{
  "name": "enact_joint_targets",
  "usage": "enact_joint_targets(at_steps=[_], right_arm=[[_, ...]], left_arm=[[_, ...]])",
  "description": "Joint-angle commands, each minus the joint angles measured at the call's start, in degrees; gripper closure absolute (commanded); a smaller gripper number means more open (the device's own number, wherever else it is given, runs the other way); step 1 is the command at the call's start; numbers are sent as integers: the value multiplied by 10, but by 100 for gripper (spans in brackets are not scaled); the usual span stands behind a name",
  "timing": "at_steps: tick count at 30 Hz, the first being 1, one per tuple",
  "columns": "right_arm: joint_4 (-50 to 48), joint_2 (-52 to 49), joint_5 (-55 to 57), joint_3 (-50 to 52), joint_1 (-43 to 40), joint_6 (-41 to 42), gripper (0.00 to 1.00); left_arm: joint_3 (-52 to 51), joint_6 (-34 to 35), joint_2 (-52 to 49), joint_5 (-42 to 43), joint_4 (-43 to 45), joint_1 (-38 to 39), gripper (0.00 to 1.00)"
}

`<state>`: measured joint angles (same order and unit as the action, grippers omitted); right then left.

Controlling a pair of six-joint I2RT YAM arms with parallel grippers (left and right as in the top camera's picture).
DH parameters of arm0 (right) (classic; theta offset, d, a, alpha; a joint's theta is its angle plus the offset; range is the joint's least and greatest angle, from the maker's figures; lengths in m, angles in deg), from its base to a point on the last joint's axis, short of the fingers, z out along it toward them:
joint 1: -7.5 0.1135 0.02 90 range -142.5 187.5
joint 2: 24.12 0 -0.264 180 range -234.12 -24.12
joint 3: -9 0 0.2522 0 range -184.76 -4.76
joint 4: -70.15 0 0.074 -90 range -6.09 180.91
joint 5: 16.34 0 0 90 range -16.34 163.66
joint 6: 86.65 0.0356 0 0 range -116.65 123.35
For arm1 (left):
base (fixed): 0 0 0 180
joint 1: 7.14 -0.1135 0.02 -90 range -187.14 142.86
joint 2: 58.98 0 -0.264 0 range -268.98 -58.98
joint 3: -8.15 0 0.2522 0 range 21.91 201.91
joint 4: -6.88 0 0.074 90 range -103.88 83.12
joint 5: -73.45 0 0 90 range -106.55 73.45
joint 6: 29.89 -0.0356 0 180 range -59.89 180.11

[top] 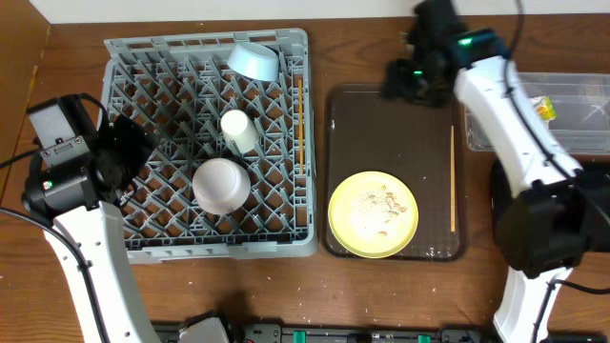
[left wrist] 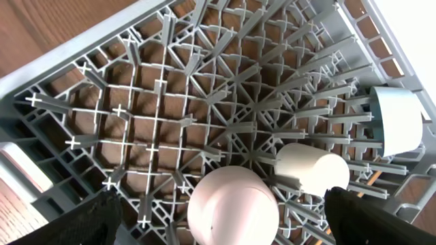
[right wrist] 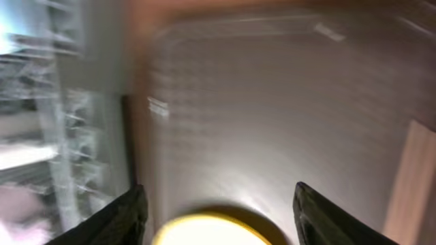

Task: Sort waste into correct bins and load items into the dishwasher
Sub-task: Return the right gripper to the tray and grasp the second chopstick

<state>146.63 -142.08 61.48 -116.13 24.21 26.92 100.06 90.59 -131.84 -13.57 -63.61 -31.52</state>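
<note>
Note right end effector (top: 405, 84) open and empty over far end of serving tray (top: 381, 133); left end effector (top: 133, 157) likewise open, empty, above dish rack (top: 210, 250). Lift plate (top: 353, 229), at tray's near end, level to avoid spilling crumbs (top: 379, 203) onto tabletop (top: 400, 295). Expect slippage on flat-lying chopstick (top: 452, 176).

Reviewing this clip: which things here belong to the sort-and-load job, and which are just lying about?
Part of the job: grey dish rack, light blue bowl, cream cup, pinkish-white bowl, yellow plate, crumbs, one chopstick at the rack's right side, other chopstick, clear tub, yellow-green wrapper.

Just lying about: dark brown serving tray under the plate, wooden table.
</note>
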Motion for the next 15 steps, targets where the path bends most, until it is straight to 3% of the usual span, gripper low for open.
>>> enact_joint_targets(at_steps=[1,6,15], right_arm=[[87,5,77,14,-29,-46,33],[121,5,136,83,-37,-45,32],[38,5,132,246,-32,-39,31]], left_arm=[[3,5,-2,-7,-1,-2,4],[3,5,-2,-7,-1,-2,4],[3,5,-2,-7,-1,-2,4]])
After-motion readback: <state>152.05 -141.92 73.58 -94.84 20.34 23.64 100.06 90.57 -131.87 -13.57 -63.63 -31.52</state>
